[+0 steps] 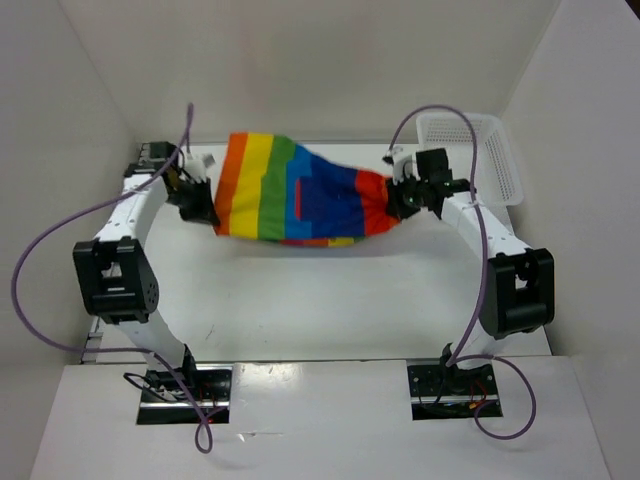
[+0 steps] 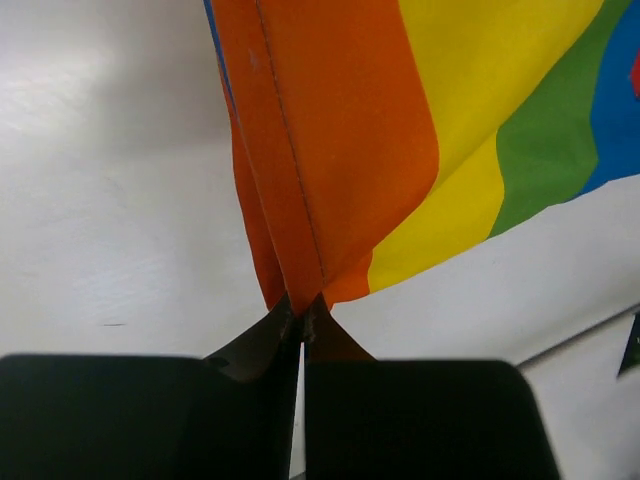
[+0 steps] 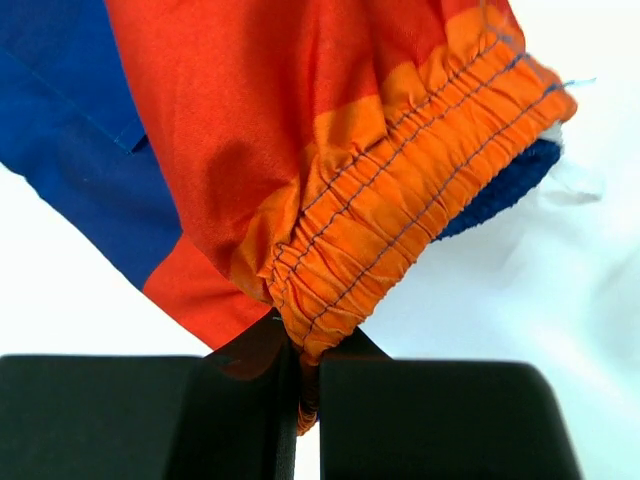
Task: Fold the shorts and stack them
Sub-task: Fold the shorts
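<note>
Two hands holding shorts [image 1: 290, 195] stretched, hanging over tabletop [image 1: 320, 290]: left hand [image 2: 302, 315] pinching orange hem, right hand [image 3: 300, 345] pinching elastic waistband [image 3: 400, 200]. Cloth looking light, limp, sagging; stitched edges likely offering firmest hold.

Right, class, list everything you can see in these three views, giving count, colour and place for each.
shorts: one, rainbow-striped, stretched between both grippers
basket: one, white mesh, table's far right corner
table: one, white, beneath the shorts
cables: two, purple, looping off the arms
arms: two, white and black, bases at the near edge
left gripper: one, black, shut on the shorts' orange edge
right gripper: one, black, shut on the elastic waistband
</note>
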Tool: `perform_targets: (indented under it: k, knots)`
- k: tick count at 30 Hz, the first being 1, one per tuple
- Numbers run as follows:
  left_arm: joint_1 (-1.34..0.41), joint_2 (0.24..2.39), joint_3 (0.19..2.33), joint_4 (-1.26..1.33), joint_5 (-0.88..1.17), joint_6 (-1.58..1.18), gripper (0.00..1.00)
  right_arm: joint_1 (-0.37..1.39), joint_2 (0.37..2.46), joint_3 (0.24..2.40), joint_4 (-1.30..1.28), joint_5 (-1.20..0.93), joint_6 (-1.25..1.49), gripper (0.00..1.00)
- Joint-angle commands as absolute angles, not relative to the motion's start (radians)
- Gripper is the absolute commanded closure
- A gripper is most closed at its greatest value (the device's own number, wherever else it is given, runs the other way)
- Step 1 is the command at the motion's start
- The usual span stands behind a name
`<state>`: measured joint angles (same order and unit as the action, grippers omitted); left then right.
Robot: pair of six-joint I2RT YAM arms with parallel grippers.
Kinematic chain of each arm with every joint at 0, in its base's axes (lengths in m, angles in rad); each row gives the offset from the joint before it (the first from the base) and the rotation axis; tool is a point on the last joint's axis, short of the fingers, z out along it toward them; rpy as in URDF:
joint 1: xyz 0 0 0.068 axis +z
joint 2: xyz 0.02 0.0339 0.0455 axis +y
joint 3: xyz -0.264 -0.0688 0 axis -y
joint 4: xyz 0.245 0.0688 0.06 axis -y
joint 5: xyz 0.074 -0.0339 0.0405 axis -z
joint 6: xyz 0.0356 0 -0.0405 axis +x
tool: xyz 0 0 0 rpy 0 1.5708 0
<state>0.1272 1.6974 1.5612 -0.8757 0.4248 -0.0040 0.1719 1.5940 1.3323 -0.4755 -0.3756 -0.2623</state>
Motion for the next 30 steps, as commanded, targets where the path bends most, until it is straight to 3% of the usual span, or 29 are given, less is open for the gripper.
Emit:
perform_targets:
  k: [1, 7, 10, 11, 12, 13, 20, 21, 24, 27, 30]
  knots:
    - [0.083, 1.776, 1.375, -0.917, 0.416, 0.000, 0.95, 0.164, 1.543, 1.178, -0.541, -0.311, -0.393, 1.00]
    - [0.051, 1.833, 1.264, -0.917, 0.387, 0.000, 0.92, 0.164, 1.496, 1.080, -0.551, -0.261, -0.420, 1.00]
    - [0.042, 1.824, 1.241, -0.940, 0.387, 0.000, 0.86, 0.164, 1.496, 1.080, -0.560, -0.239, -0.443, 1.00]
    - [0.041, 1.824, 1.241, -0.954, 0.387, 0.000, 0.80, 0.164, 1.496, 1.080, -0.560, -0.239, -0.443, 1.00]
    - [0.041, 1.824, 1.241, -0.981, 0.396, 0.000, 0.61, 0.164, 1.496, 1.080, -0.560, -0.248, -0.443, 1.00]
    - [0.041, 1.824, 1.241, -0.997, 0.396, 0.000, 0.54, 0.164, 1.496, 1.080, -0.569, -0.249, -0.452, 1.00]
    - [0.041, 1.723, 1.447, -0.999, 0.396, 0.000, 0.28, 0.164, 1.505, 1.127, -0.578, -0.249, -0.462, 1.00]
    - [0.029, 1.723, 1.471, -0.976, 0.387, 0.000, 0.20, 0.164, 1.505, 1.140, -0.578, -0.249, -0.462, 1.00]
    - [-0.027, 1.806, 1.509, -0.907, 0.268, 0.000, 0.17, 0.164, 1.505, 1.140, -0.588, -0.249, -0.474, 1.00]
    - [-0.049, 1.935, 1.534, -0.887, 0.331, 0.000, 0.17, 0.164, 1.505, 1.150, -0.597, -0.238, -0.483, 1.00]
    - [-0.098, 1.930, 1.546, -0.804, 0.376, 0.000, 0.17, 0.164, 1.496, 1.150, -0.597, -0.238, -0.483, 1.00]
